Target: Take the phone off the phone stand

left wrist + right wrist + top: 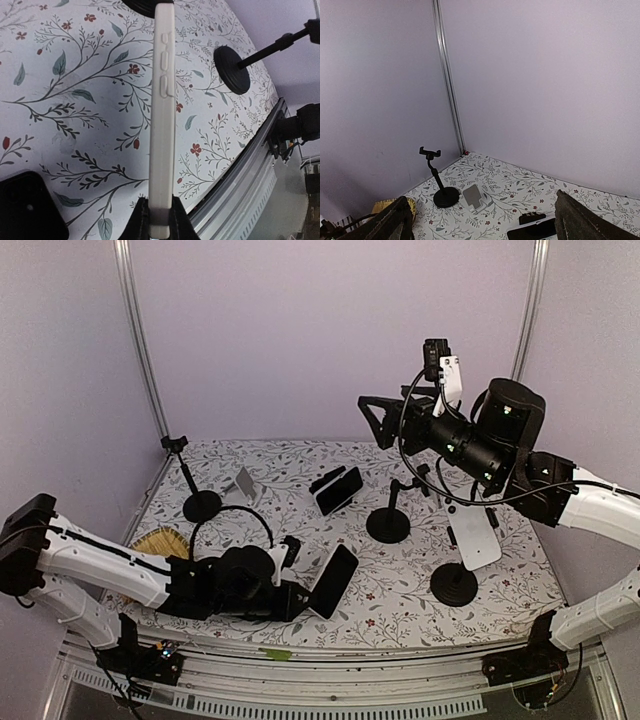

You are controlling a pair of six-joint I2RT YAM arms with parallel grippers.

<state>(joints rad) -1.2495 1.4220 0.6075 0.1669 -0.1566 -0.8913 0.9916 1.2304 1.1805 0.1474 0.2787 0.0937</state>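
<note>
My left gripper (306, 596) is shut on the bottom end of a white-cased phone (335, 580) and holds it tilted just above the table near the front edge. In the left wrist view the phone (162, 100) shows edge-on between my fingers (137, 222). A round-based black stand (389, 523) in the middle holds nothing. Another white phone (472, 538) sits clamped on a black stand (454, 586) at the right. My right gripper (372, 418) is raised high above the table, open and empty; its view shows its fingers (395, 222) spread wide.
A tall empty clamp stand (190, 485) is at the back left, with a small white stand (243, 485) beside it. A dark phone leans on a low black stand (338, 490) at the back centre. A yellow basket (160, 540) sits at the left.
</note>
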